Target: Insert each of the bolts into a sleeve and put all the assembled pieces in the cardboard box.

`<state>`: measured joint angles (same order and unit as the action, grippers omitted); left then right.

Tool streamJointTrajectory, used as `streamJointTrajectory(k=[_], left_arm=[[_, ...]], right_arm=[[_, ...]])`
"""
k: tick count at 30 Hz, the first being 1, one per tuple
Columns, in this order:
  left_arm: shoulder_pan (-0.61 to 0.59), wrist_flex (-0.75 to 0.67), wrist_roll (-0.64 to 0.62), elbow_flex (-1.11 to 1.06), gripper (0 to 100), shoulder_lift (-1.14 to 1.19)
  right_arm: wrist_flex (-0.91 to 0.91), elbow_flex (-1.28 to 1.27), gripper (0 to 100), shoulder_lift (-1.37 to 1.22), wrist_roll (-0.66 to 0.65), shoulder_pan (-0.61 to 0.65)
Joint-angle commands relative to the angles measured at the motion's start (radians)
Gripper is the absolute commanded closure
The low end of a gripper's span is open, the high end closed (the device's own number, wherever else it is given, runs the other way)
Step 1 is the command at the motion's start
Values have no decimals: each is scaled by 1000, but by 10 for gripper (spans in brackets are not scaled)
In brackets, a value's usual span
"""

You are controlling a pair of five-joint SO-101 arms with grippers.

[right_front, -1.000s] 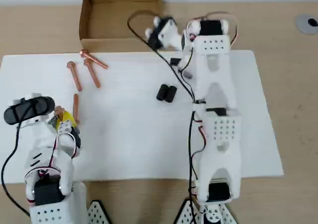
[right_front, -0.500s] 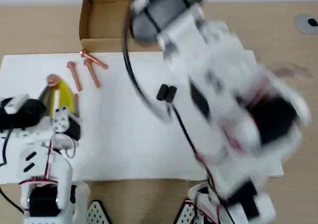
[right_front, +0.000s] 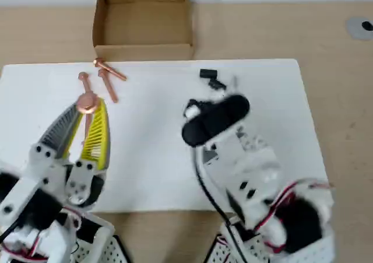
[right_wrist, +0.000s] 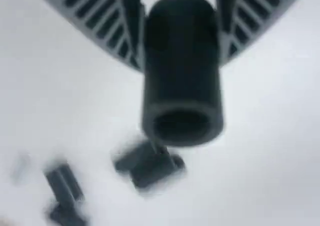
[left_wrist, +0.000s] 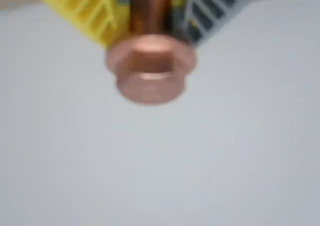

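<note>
My left gripper (right_front: 88,107), with one yellow and one grey finger, is shut on a copper bolt (left_wrist: 150,68) and holds it up off the white mat, head end out (right_front: 87,102). Three more bolts (right_front: 107,76) lie on the mat in front of the cardboard box (right_front: 143,18). In the right wrist view my right gripper (right_wrist: 180,55) is shut on a black sleeve (right_wrist: 181,70) with its open bore facing out. Other black sleeves (right_wrist: 147,163) lie on the mat beneath it. The right arm (right_front: 245,164) stands over the mat's near middle.
The white mat (right_front: 151,152) covers most of the wooden table. Small black pieces (right_front: 210,76) lie near the mat's far edge, right of the box. A grey disc (right_front: 360,27) sits at the far right of the table.
The left gripper has lifted the bolt off the mat and turned it upward. The right arm has swung back from near the box to the near middle of the mat.
</note>
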<state>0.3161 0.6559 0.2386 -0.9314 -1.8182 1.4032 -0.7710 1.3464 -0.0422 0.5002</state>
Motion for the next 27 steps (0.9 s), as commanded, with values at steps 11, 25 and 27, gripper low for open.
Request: streamJointTrajectory(k=[11, 25, 27], left_arm=[[15, 249, -189, 150, 996, -4], [17, 351, -310, 78, 996, -5], [25, 350, -310, 71, 996, -4]], right_arm=[[-962, -900, 988, 596, 54, 325], [-1117, -917, 988, 567, 60, 478], [-1117, -917, 988, 568, 60, 478]])
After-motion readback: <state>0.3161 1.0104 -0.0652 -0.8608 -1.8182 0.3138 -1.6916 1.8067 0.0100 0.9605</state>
